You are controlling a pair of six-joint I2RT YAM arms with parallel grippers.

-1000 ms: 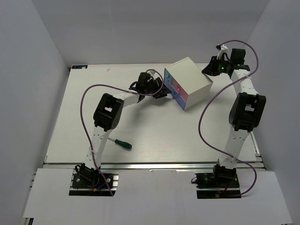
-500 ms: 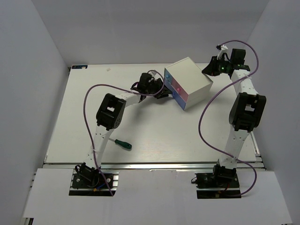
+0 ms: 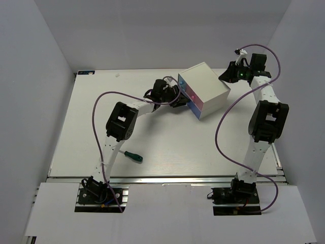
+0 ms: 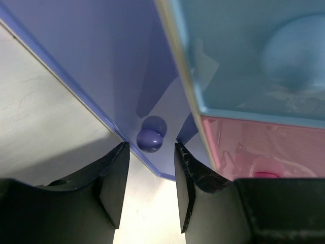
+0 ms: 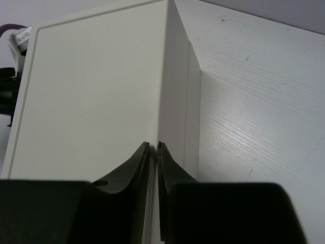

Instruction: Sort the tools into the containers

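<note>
One small white cube-shaped cabinet is seen at the back of the white table, right of centre, its drawer face turned toward the left arm. Three drawer fronts are counted in the left wrist view: one violet-blue drawer, one light blue drawer and one pink drawer. Each is fitted with one round knob: a violet knob, a light blue knob and a pink knob, the last only partly seen.

The left gripper is held at the drawer face with its two fingers spread apart. The violet knob is framed between the fingertips, and a gap is seen on each side of it.

The right gripper is set over the cabinet's top edge at the far side, its two fingers drawn together with only a thin slit between them and nothing gripped.

Only one tool is visible: a green-handled silver-shaft screwdriver, lying on the table near the left arm, well apart from the cabinet.
</note>
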